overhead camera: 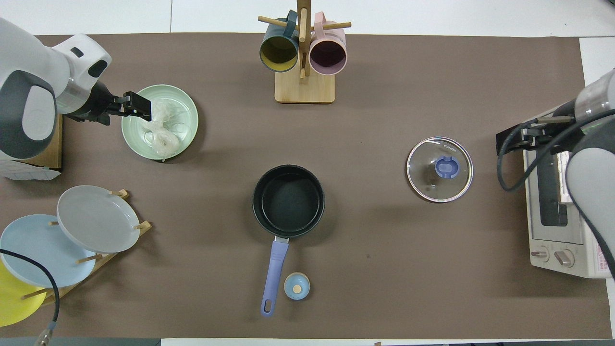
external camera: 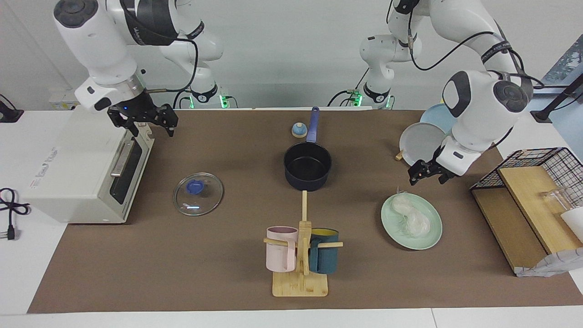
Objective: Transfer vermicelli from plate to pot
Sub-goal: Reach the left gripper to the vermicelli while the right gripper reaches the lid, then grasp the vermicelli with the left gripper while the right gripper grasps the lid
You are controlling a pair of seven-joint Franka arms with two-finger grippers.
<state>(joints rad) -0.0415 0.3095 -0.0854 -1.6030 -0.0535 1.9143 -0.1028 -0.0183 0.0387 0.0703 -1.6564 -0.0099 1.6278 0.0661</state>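
Two whitish bundles of vermicelli [external camera: 411, 214] [overhead camera: 161, 130] lie on the pale mint-green plate [external camera: 430, 239] [overhead camera: 186, 108] toward the left arm's end of the table. My left gripper [external camera: 426, 178] [overhead camera: 140, 106] is open and empty, raised over the plate's rim, just above the vermicelli and apart from it. The dark pot [external camera: 307, 165] [overhead camera: 288, 199] with a long blue handle stands empty at the table's middle. My right gripper [external camera: 151, 130] [overhead camera: 510, 140] is open and empty, moving over the toaster oven's front.
A glass lid [external camera: 198, 193] [overhead camera: 439, 162] lies beside the toaster oven [external camera: 82, 168] [overhead camera: 557, 211]. A mug rack [external camera: 300, 255] [overhead camera: 302, 48] stands farther from the robots than the pot. A plate rack with a grey plate [external camera: 421, 142] [overhead camera: 96, 218], a small blue knob [external camera: 299, 130] [overhead camera: 297, 286] and a wire shelf [external camera: 533, 196] are also here.
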